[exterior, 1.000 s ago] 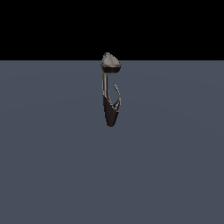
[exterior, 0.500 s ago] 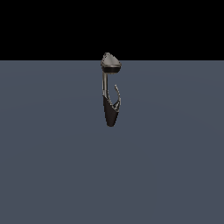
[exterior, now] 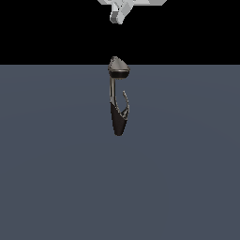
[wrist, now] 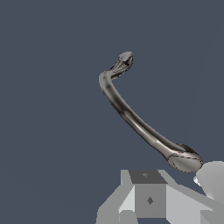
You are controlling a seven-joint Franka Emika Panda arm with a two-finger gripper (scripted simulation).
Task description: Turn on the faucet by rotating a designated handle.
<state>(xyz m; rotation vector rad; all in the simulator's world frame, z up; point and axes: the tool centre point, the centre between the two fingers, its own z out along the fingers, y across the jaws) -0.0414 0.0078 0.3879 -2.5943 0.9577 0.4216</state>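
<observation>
My white blocky gripper (exterior: 123, 10) shows only partly at twelve o'clock in the exterior view, well above the slim dark metallic faucet (exterior: 118, 96); I cannot tell whether its fingers are spread. The thin curved silvery-grey handle (exterior: 125, 102) branches upward from the tapered black body on the grey floor (exterior: 56, 178).

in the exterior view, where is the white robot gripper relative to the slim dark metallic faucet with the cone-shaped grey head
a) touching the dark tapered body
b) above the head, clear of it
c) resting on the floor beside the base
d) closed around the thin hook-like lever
b: the white robot gripper sits at the top edge of the exterior view, with black background visible between it and the slim dark metallic faucet, whose thin silvery hook-like lever stands untouched.
</observation>
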